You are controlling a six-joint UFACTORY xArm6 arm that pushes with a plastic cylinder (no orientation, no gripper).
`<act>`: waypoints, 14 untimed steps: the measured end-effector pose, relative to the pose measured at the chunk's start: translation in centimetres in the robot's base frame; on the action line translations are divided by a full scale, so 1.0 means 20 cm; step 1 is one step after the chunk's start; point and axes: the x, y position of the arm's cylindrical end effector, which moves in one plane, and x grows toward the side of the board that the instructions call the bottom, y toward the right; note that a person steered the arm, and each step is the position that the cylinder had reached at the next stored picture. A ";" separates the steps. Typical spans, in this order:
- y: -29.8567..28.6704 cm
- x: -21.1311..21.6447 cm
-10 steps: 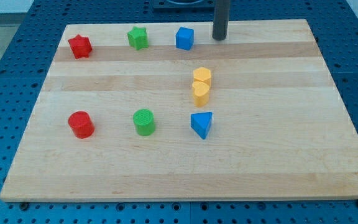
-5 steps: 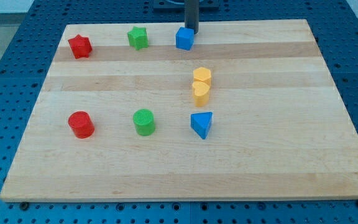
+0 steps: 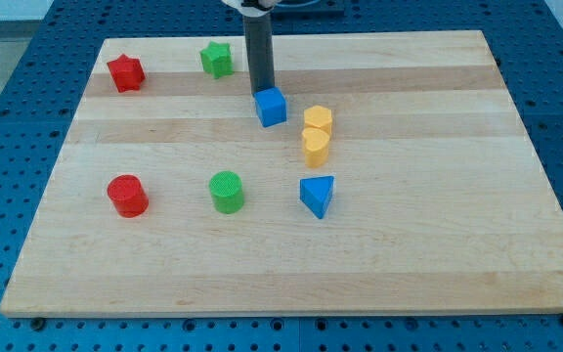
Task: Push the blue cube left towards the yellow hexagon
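The blue cube (image 3: 272, 107) is seen near the middle of the wooden counter (image 3: 438, 244), twd the view's top. My tip (image 3: 261, 90) is placed right at the cube's 11 o'clock edge, touching it or just about. No fingers are carried by the rod, so no open or closed state can be told.

The yellow hexagon (image 3: 318, 120) is found just beside the cube at 4 o'clock, w/ a yellow heart (image 3: 315, 147) pressed against it at 6. A blue triangle (image 3: 318, 195) is set below those. A green star (image 3: 217, 59) is seen at the cube's 10 o'clock.
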 end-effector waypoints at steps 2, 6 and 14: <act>0.02 0.00; -0.12 -0.03; -0.09 0.09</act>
